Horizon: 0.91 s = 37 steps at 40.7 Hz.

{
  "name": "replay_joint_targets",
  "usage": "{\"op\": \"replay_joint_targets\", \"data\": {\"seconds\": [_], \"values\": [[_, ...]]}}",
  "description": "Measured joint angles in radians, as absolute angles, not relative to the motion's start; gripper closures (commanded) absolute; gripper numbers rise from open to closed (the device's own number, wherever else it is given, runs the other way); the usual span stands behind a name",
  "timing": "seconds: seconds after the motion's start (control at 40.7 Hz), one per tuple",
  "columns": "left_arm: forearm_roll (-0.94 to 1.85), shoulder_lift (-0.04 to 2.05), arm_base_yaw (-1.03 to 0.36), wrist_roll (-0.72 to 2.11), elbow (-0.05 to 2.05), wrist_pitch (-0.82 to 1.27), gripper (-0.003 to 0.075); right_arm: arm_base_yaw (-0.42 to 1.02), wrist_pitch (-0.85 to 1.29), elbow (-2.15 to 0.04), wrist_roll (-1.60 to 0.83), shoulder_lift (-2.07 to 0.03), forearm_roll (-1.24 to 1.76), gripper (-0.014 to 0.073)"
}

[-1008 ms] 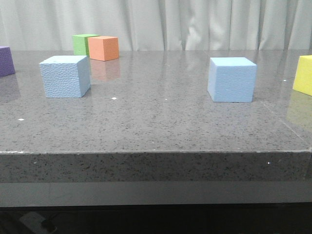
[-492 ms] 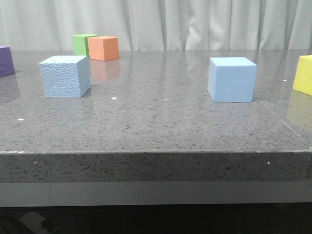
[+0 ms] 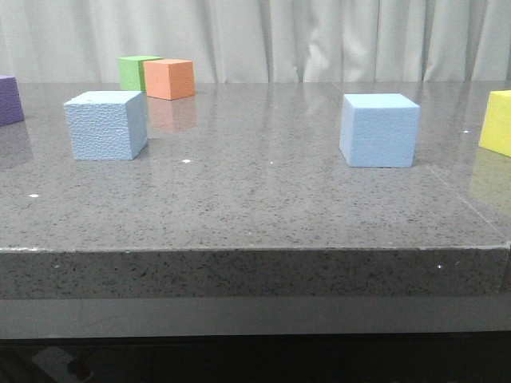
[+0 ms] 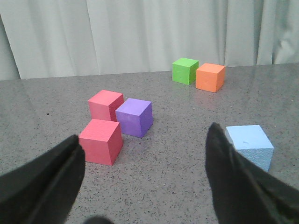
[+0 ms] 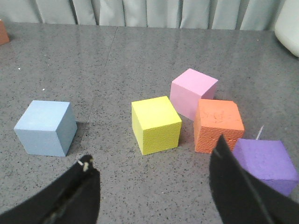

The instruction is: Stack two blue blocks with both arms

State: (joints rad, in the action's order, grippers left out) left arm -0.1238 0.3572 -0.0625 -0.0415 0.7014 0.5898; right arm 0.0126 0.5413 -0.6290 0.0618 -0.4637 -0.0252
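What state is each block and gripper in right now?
Pebbled blue block: on the table, untouched.
Smooth blue block: on the table, untouched, apart from the other.
Left gripper: open, holding nothing.
Right gripper: open, holding nothing.
Yellow block: on the table, free.

Grey speckled stone bench [image 3: 263, 199] is reflecting soft light; pale pleated curtain [image 3: 319, 40] is hanging across the whole back.
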Motion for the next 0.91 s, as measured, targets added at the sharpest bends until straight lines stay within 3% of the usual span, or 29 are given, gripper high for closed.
{"op": "replay_joint_targets", "data": {"seconds": [0.59,0.91], "values": [[-0.128,0.357,-0.063,-0.042,0.701,0.590,0.0156,0.013,0.539,-0.631,0.062,-0.464,0.000,0.0064],[-0.128,0.357,-0.063,-0.042,0.701,0.590,0.0156,0.013,0.808,-0.844,0.032,-0.507,0.063,0.0064]]}}
